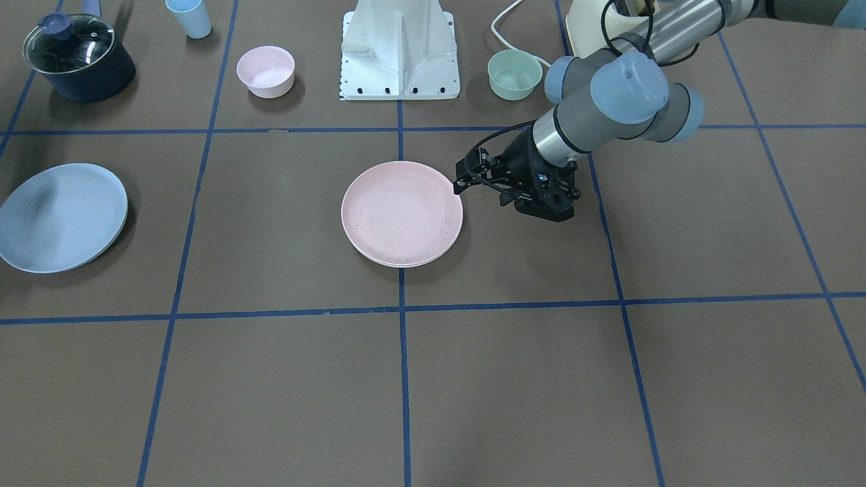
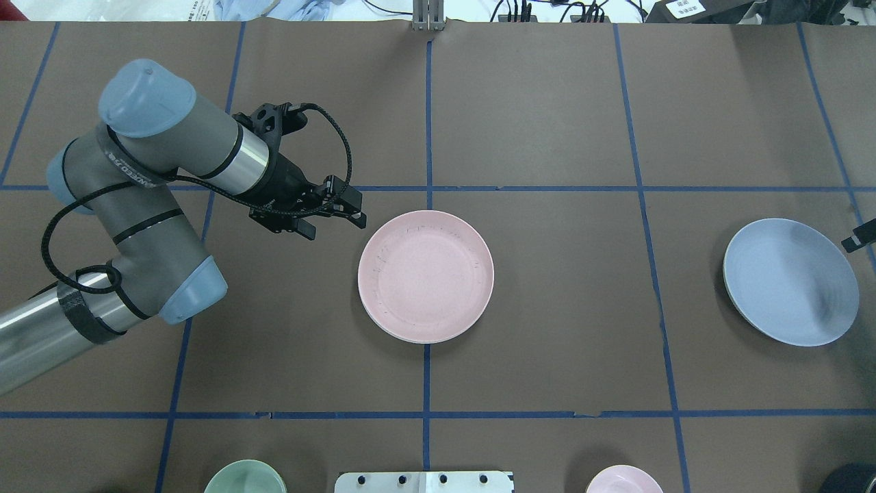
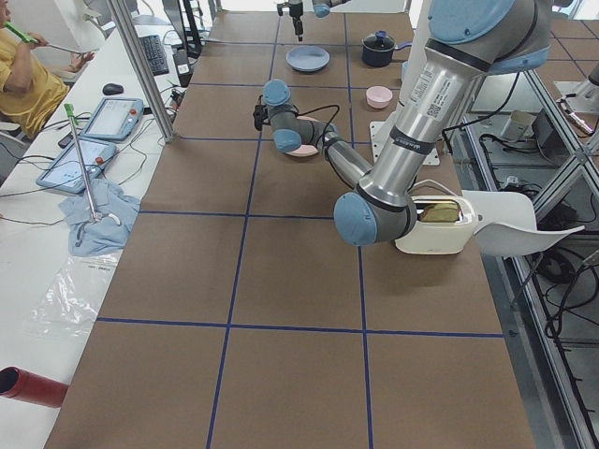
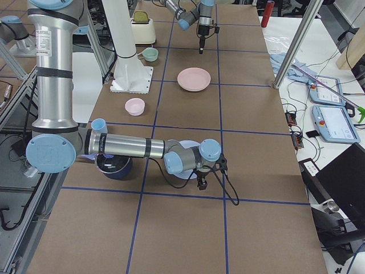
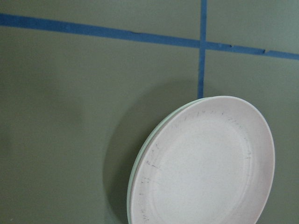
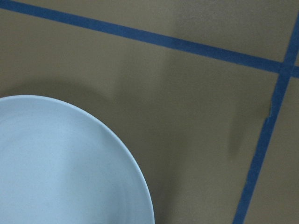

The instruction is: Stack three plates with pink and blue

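The pale pink plate (image 1: 402, 213) lies at the table's centre, on top of another plate whose rim (image 5: 132, 183) shows just under it. My left gripper (image 2: 357, 210) hovers low beside the pink plate's edge on the robot's left, wide open and empty; it also shows in the front view (image 1: 461, 185). The pale blue plate (image 2: 790, 281) lies alone far to the robot's right. Only a tip of my right gripper (image 2: 859, 237) shows at the blue plate's outer edge, so I cannot tell if it is open or shut. The right wrist view shows the blue plate (image 6: 60, 172) close below.
Near the robot's base (image 1: 400, 54) stand a small pink bowl (image 1: 265, 70), a mint-green bowl (image 1: 514, 74), a dark pot with a glass lid (image 1: 78, 57), a blue cup (image 1: 189, 17) and a cream toaster (image 1: 595, 27).
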You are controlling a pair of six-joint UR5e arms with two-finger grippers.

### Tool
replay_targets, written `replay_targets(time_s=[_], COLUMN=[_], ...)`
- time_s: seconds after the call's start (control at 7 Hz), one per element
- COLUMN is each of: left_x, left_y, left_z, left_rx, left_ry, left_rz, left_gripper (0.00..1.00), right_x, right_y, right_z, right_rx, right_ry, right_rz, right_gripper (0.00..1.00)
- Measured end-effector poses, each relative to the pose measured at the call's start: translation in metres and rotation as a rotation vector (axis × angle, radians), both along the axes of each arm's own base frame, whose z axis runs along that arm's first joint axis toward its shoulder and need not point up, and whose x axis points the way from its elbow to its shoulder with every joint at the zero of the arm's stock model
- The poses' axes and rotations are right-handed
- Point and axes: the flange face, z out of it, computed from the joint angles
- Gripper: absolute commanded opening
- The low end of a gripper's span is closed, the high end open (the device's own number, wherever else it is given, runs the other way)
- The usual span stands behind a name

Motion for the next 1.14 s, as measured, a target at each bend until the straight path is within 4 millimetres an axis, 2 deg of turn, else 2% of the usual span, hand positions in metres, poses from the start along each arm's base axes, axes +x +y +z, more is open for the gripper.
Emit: replay_targets(time_s=[0.14, 0.29, 0.86, 1.14], left_x=[-0.007, -0.010, -0.015, -0.023], left_y=[-0.002, -0.003, -0.003, -0.002], left_z=[-0.004, -0.005, -0.002, 0.002], left_rx=[0.001, 0.001, -0.001, 0.003], left_ry=[0.001, 0.001, -0.002, -0.002], left_rz=[-0.009, -0.013, -0.019, -0.027], left_gripper=[1.00, 1.00, 1.00, 1.00], right_x=[-0.012, -0.019, -0.027, -0.028], right_y=[0.009, 0.014, 0.009, 0.010], right_z=[0.012, 0.021, 0.012, -0.014], right_rx=[0.011, 0.017, -0.008, 0.007], right_ry=[-0.008, -0.016, -0.043, -0.093], right_rz=[0.001, 0.009, 0.049, 0.045], right_gripper=[0.63, 0.01, 0.00, 0.00])
